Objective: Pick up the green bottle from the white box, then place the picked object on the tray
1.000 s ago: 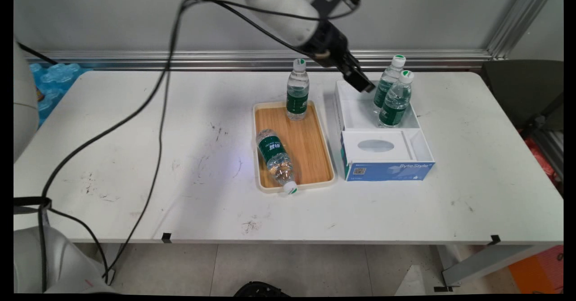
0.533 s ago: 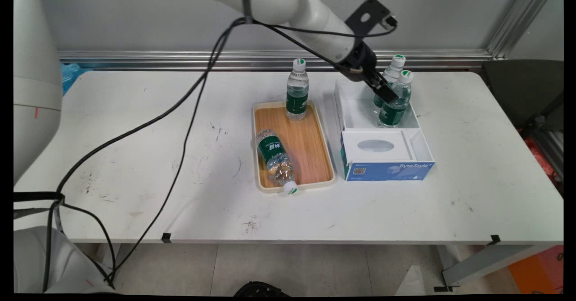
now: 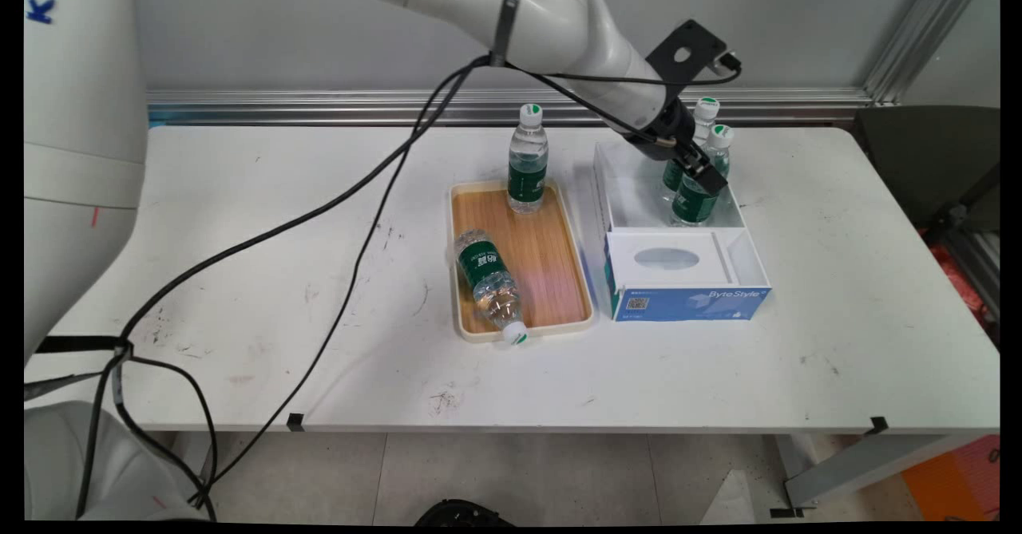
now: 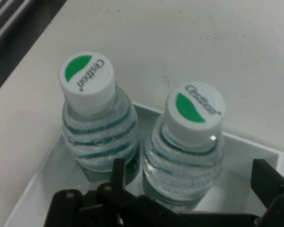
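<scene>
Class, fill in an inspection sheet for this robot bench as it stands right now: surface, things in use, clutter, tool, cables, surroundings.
Surface: white table, scuffed with dark marks.
Things in use: two upright water bottles stand side by side in the white box; the nearer bottle sits between the tool's fingers, the farther bottle beside it.
Clutter: wooden tray holds one standing bottle and one lying bottle, its cap over the rim.
Tool: tool open, fingers either side of the nearer bottle.
Cables: black cables hang from the arm across the table.
Surroundings: grey wall, metal rail.
</scene>
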Controlling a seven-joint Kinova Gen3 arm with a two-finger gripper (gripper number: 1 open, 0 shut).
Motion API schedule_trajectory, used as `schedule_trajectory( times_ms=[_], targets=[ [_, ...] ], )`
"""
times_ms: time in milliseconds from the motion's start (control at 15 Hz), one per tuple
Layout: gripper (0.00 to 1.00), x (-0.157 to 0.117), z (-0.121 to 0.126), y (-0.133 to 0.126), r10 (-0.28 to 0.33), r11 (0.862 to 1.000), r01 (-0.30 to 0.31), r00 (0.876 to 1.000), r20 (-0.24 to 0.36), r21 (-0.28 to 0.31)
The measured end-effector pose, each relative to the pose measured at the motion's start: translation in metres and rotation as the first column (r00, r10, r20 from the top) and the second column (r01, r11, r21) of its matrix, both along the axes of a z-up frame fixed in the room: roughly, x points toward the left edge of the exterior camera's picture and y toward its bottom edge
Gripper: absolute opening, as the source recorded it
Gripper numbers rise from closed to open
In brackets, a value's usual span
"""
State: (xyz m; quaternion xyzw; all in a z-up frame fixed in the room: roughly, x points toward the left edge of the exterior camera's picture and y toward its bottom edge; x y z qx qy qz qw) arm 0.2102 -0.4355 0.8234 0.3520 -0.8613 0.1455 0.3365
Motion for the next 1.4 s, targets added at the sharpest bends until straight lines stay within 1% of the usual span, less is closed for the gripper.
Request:
schedule_trajectory(
  times_ms=[267, 600, 667, 1000, 1400],
  targets=[
    [1.00, -0.010, -0.008, -0.006, 0.032, 0.999, -0.032, 0.999, 0.008, 0.006],
    [1.00, -0.017, -0.015, -0.008, 0.069, 0.998, -0.069, 0.997, 0.015, 0.011],
    [0.00, -0.018, -0.016, -0.008, 0.076, 0.997, -0.076, 0.997, 0.015, 0.010],
    [0.00, -0.021, -0.019, -0.001, 0.096, 0.995, -0.096, 0.995, 0.018, 0.013],
    [0.00, -0.020, -0.018, 0.014, 0.095, 0.995, -0.096, 0.995, 0.019, 0.016]
  ],
)
